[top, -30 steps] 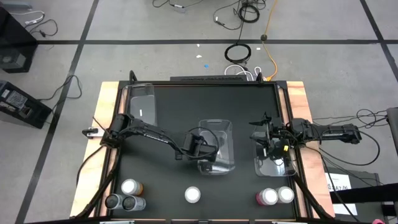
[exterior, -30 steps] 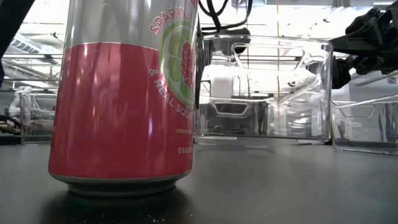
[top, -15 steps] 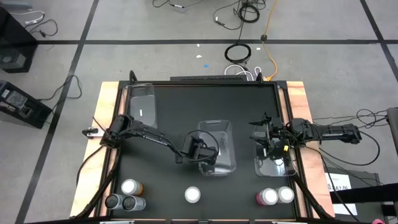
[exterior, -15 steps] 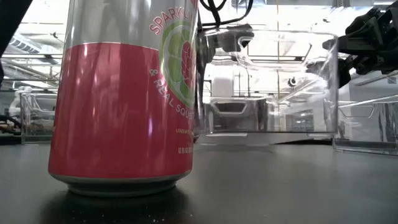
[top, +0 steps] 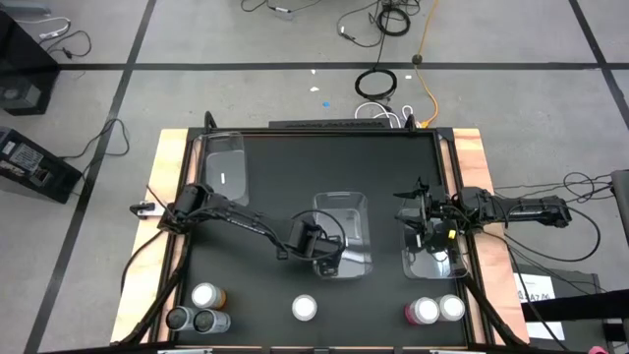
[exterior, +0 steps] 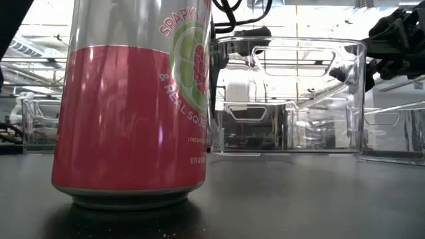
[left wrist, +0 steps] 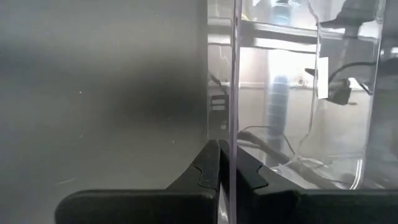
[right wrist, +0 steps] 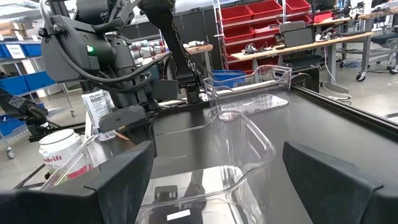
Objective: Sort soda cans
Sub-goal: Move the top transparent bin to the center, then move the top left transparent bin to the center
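The left gripper (top: pixel 324 264) has slid the middle bin (top: pixel 341 234) a little closer to the front of the table than a second ago; in the low view the bin's front wall (exterior: pixel 287 96) now looms larger and squarer. Its fingers (left wrist: pixel 211 169) are pinched tight on the bin's thin clear wall. The right gripper (top: pixel 425 228) has not moved: it hangs over the right bin (top: pixel 432 258) with its fingers (right wrist: pixel 121 177) spread wide, holding nothing.

The cans stand along the front edge: an orange one (top: pixel 206 295) with two grey ones (top: pixel 195 321) at the left, a single can (top: pixel 305 309) in the middle, and a pink can (top: pixel 422 312) touching another (top: pixel 451 307) at the right. That last can's colour I cannot make out from above. The low view is partly blocked by one pink can (exterior: pixel 136 99), its top cut off. A third bin (top: pixel 224 165) sits at the back left.

The table (top: pixel 265 187) is matte black with a wooden border (top: pixel 474 157). Around it lie grey floor tiles and loose cables (top: pixel 378 84); behind, shelves hold red boxes (right wrist: pixel 252 15).
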You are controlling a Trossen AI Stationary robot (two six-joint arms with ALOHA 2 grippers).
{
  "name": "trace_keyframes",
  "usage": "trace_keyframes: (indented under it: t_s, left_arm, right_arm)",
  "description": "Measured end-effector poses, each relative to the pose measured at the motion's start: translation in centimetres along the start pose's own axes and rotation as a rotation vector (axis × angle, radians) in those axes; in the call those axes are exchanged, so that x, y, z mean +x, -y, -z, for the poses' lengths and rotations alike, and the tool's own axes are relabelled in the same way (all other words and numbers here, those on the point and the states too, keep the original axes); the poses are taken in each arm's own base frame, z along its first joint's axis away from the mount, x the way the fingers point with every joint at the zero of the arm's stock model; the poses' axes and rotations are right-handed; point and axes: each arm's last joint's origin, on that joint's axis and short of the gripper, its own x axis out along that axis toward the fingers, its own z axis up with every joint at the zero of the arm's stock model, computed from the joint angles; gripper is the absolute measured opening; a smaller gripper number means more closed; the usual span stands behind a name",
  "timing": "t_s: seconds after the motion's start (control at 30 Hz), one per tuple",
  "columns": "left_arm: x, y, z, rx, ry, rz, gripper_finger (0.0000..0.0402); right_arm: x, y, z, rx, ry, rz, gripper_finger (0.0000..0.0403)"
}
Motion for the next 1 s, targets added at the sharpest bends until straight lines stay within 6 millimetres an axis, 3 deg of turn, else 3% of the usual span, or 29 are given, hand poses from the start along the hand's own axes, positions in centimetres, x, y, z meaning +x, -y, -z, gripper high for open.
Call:
trace_keyframes:
  t_s: [0.2,0.6,0.83,1.0]
  left_arm:
    - [0.0,0.0,0.0,0.0,0.0,-0.001,0.0018]
    - [0.0,0.0,0.0,0.034,-0.01,-0.003,0.0106]
    - [-0.8,0.0,0.1,0.065,-0.028,0.004,0.0114]
    - [-2.4,0.7,0.1,0.14,-0.033,0.027,0.0114]
  right_arm:
    - [0.0,0.0,0.0,0.0,0.0,0.0,0.035]
    - [0.0,0.0,0.0,0.0,-0.001,0.0,0.035]
    - [0.0,0.0,0.0,0.0,-0.001,0.0,0.035]
    - [0.0,0.0,0.0,0.0,0.0,0.0,0.035]
